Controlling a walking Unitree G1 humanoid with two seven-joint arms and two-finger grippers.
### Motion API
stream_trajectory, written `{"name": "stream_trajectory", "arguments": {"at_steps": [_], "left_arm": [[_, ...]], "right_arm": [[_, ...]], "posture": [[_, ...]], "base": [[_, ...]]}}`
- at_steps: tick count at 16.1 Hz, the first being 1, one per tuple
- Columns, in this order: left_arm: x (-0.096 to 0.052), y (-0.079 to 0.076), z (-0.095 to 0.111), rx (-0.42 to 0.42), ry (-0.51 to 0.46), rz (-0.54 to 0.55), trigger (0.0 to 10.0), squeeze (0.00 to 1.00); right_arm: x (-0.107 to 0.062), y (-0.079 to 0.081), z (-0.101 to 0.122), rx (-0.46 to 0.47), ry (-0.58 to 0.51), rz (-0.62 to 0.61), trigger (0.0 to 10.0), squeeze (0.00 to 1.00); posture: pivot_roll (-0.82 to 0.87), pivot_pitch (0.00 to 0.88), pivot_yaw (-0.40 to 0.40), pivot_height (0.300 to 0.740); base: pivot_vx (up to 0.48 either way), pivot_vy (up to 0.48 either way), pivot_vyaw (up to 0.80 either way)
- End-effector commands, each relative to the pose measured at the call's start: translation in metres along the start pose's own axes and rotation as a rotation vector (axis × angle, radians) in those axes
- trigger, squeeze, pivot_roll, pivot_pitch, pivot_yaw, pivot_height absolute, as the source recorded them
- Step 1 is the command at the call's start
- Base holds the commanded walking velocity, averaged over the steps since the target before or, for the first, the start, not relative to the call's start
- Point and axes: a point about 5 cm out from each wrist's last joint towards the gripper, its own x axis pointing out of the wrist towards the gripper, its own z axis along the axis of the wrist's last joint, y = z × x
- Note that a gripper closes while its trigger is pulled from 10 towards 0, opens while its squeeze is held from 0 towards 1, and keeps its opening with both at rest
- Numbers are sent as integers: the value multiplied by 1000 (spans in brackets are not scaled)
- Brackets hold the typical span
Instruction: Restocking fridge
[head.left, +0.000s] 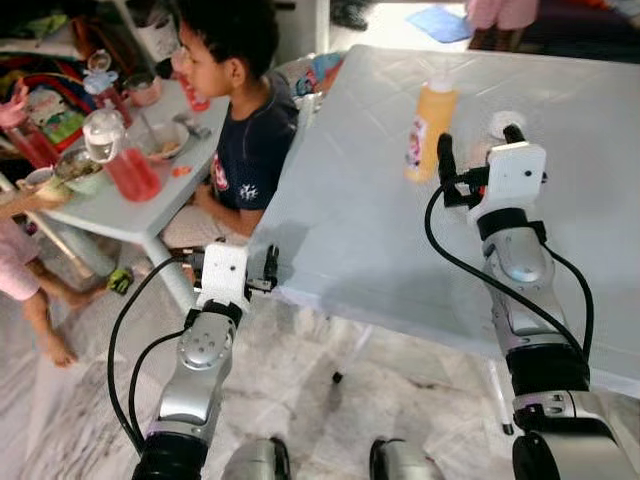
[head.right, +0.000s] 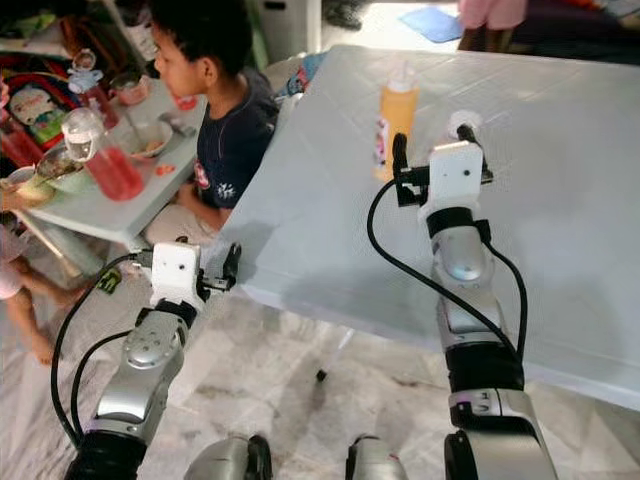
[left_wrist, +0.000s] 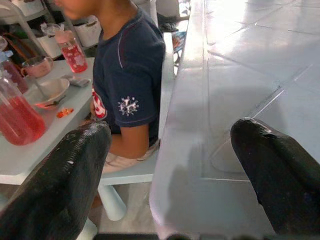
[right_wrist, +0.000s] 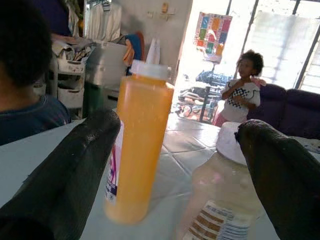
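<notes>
Surface (head.left: 360, 220), pale and tiled in pattern, seen from the left eye view: an orange squeeze bottle (head.left: 431, 128) stands upright well in from the near edge, toward the far side, with the right hand (head.left: 478, 150) raised just beside it, one finger showing between bottle and wrist. A white-capped clear bottle (head.left: 503, 123) sits partly hidden behind that wrist. The left hand (head.left: 262, 268) hovers well above the surface's near left corner, clear of both bottles, probably held out of the way while the right arm works. A seated person (head.left: 240, 120) in a dark shirt is just beyond the left edge, facing a smaller table (head.left: 120, 215) with red drinks and bowls.

Right eye view: same layout; the right hand (head.right: 430, 160) sits just to the side of the orange bottle.

Left wrist view: fingers (left_wrist: 65, 180) spread wide and empty, aimed along the surface's left edge.

Right wrist view: fingers (right_wrist: 70, 175) wide apart, framing the orange bottle (right_wrist: 137, 140) and the clear bottle (right_wrist: 225, 200) nearer the lens, neither touched. The alignment suggests an approach to pick one for the fridge.
</notes>
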Motion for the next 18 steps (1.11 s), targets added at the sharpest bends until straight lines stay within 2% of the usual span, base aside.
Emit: {"name": "stream_trajectory", "arguments": {"at_steps": [1,3,12,18], "left_arm": [[-3,4,-1,16,16,-2,10000,0],[-7,7,-4,22,34,-5,10000,0],[-12,13,-2,38,49,-1,10000,0],[-16,14,-3,62,65,0,10000,0]], "right_arm": [[6,-3,5,-11,-23,-6,10000,0],[12,-5,8,-43,-42,6,10000,0],[27,1,21,-56,-95,32,10000,0],[46,1,30,-10,-83,48,10000,0]], "posture": [[24,155,116,740],[35,163,121,740],[56,174,130,740],[81,185,124,740]], "base": [[0,0,0],[0,0,0],[0,0,0],[0,0,0]]}}
